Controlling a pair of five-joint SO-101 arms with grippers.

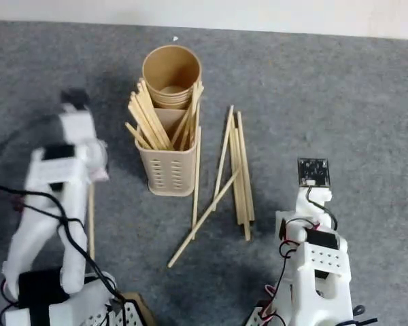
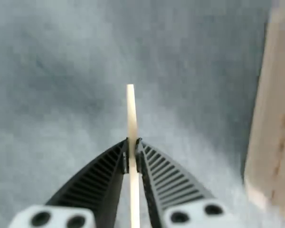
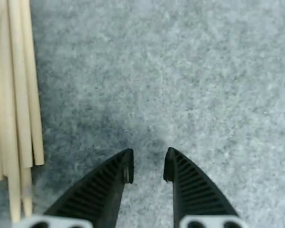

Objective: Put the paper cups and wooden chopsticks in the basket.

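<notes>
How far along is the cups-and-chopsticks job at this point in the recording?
Done: the paper cups are stacked in the basket, with a sheaf of chopsticks beside them. In hand: the left gripper is shut on one chopstick, not yet at the basket. Left: the loose chopsticks lie outside the basket, next to the open, empty right gripper.

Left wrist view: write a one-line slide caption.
Left gripper shut on a wooden chopstick over the grey mat, basket close by.
</notes>
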